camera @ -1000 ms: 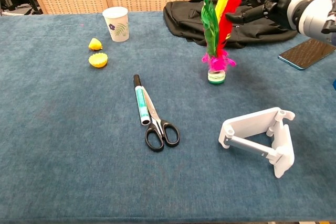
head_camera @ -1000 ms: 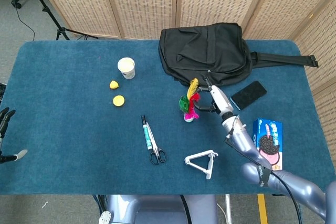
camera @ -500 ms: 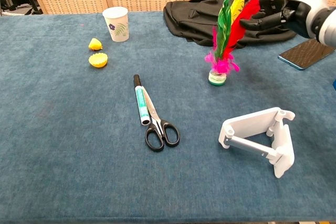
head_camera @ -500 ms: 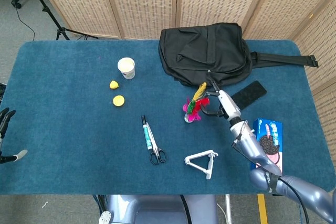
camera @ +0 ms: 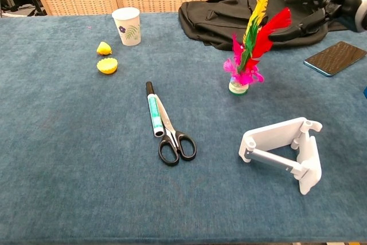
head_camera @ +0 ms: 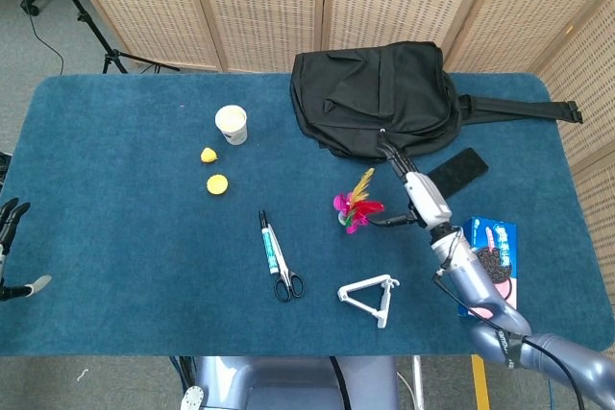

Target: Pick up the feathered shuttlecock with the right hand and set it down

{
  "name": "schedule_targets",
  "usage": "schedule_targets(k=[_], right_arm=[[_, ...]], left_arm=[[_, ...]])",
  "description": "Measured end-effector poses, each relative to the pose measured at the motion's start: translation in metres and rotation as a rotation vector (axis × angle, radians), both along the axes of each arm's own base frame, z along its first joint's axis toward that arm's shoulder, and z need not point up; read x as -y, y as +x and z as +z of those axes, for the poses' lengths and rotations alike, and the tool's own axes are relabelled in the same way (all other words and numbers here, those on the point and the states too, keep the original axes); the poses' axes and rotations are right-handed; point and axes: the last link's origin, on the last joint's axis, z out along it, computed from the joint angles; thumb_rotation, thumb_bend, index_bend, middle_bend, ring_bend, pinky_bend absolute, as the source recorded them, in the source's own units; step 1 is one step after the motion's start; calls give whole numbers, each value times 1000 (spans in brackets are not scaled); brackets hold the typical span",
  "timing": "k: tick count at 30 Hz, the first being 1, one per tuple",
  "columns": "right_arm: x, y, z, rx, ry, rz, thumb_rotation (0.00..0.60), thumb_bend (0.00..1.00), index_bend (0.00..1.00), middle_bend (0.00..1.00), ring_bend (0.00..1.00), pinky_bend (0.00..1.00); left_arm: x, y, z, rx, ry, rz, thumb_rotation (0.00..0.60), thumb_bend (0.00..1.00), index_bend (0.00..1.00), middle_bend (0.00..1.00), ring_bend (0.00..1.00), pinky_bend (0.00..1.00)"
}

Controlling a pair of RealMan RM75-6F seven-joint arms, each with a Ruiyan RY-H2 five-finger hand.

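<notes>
The right hand point(camera: 309, 1) reaches forward on its outstretched arm with dark fingers point(camera: 287, 30) spread and curved, gripping nothing, while the left hand point(head_camera: 10, 237) (only partly in view at the edge) is held well above the table, its pose unclear.

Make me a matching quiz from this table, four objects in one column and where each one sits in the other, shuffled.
Things:
1. paper cup
2. scissors
3. phone
4. feathered shuttlecock

Places:
A. lying alongside the marker
B. base on the cloth, feathers leaning toward the right hand
C. behind the two yellow pieces
D. right of the black backpack, near the table's right edge

Pairs: 1-C, 2-A, 3-D, 4-B
</notes>
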Motion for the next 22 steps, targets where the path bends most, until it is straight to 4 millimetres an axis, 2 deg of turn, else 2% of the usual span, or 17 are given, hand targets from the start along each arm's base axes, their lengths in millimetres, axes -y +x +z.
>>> schedule_targets(k=[9,13,16,22], right_arm=[[-21,-29,53,-436,-250,77,600,0,0,0,0,0],[-48,-57,83,-649,-378,34,600,0,0,0,0,0],[-71,-76,101,-736,-452,-17,600,0,0,0,0,0],[-115,-108,115,-784,-516,-112,600,0,0,0,0,0]], left_arm=[[2,0,2,-13,20,-5,600,0,0,0,0,0],[3,-1,1,-21,24,-2,600,0,0,0,0,0],[2,-1,2,-21,28,-2,600,0,0,0,0,0],[5,0,5,-19,49,-11,600,0,0,0,0,0]])
